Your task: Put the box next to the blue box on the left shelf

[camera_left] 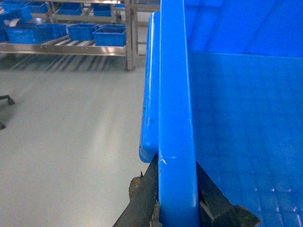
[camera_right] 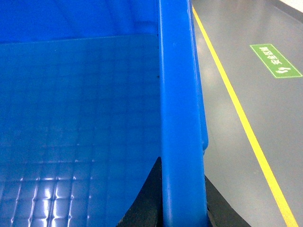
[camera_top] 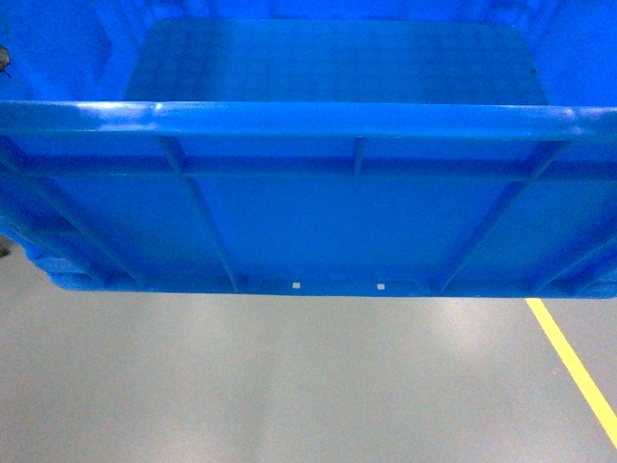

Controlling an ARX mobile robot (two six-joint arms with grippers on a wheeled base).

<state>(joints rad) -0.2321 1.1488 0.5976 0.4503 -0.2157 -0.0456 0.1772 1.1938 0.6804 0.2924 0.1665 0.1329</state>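
The box [camera_top: 308, 212], a large bright-blue open crate, hangs above the grey floor and fills the upper half of the head view. My left gripper [camera_left: 176, 165] is shut on the box's left rim [camera_left: 175, 94], one dark finger on each side of it. In the right wrist view my right gripper [camera_right: 182, 170] is likewise shut on the right rim [camera_right: 180, 94]. The box's floor [camera_right: 71, 118] is bare. Far off at the upper left stands the left shelf [camera_left: 66, 47], a steel roller rack. Several smaller blue boxes [camera_left: 110, 35] stand on it.
A yellow floor line [camera_top: 574, 362] runs along my right; it shows as the yellow line [camera_right: 236, 109] in the right wrist view too, beside a green floor sign [camera_right: 275, 60]. Grey floor [camera_left: 71, 132] lies between me and the shelf. A dark caster [camera_left: 5, 99] shows at the left edge.
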